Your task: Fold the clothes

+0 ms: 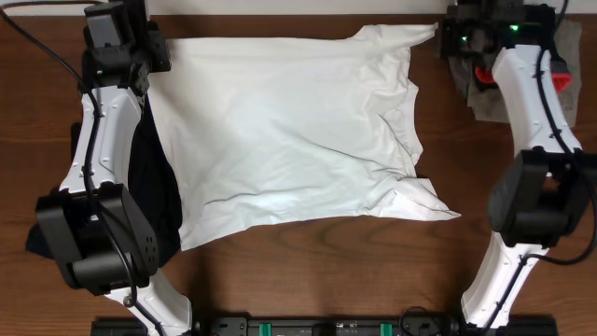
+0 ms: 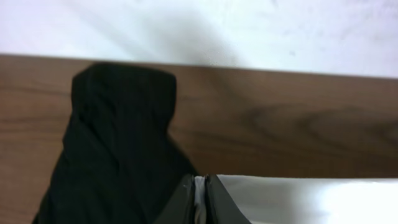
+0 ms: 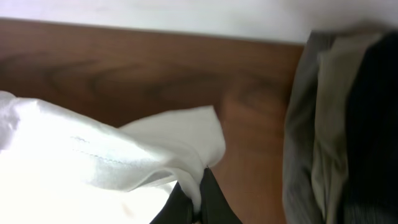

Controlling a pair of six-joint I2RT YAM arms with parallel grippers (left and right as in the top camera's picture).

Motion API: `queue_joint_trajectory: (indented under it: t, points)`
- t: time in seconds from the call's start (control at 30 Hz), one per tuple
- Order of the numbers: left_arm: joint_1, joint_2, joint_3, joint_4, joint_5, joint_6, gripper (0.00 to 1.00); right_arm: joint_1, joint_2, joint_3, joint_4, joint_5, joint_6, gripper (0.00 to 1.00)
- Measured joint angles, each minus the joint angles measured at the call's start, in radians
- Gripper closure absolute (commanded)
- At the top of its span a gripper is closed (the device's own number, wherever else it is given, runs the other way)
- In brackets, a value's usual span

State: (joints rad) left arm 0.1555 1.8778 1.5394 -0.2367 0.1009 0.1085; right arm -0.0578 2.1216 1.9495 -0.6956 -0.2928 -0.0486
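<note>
My left gripper [image 1: 159,49] is clamped on the far left corner of the shirt [image 1: 280,131], a sliver of white cloth pinched between the fingers [image 2: 181,202]. My right gripper [image 1: 437,34] is clenched on the far right corner, where the fabric bunches over the fingers [image 3: 214,202]. Gripping both far corners lets me pull that edge straight, which I judge is the set-up for carrying it toward the near hem in a clean first fold. The shirt lies spread across the table [image 1: 308,280], smooth on its left half but rumpled along its right side, with a sleeve [image 1: 424,201] poking out at its near right corner (that will want tucking). The black garment [image 1: 159,187] lies just left of the shirt, partly under my left arm. A grey cloth [image 1: 480,93] sits beyond the shirt's right edge. Both seem parked aside, out of the fold's way.
</note>
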Motion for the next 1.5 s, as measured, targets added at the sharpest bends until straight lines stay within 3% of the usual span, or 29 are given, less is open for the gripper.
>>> queue_joint_trajectory:
  t: [0.3,0.57,0.9,1.2,1.5]
  points:
    - [0.0,0.0,0.0,-0.203,0.001,0.0,0.94,-0.039,-0.103,0.003,-0.29,-0.073,-0.005,0.99]
    - [0.002,-0.013,0.0,-0.435,0.0,0.0,0.94,-0.039,-0.107,0.003,-0.512,-0.025,-0.008,0.99]
    - [0.015,-0.028,0.0,-0.685,-0.02,0.0,0.94,-0.058,-0.107,-0.107,-0.532,0.031,-0.007,0.99]
    - [0.047,-0.029,-0.027,-0.685,-0.03,0.0,0.94,-0.077,-0.107,-0.239,-0.452,0.034,-0.007,0.99]
    - [0.047,-0.028,-0.041,-0.68,-0.027,-0.008,0.94,-0.075,-0.107,-0.257,-0.414,-0.01,-0.013,0.99]
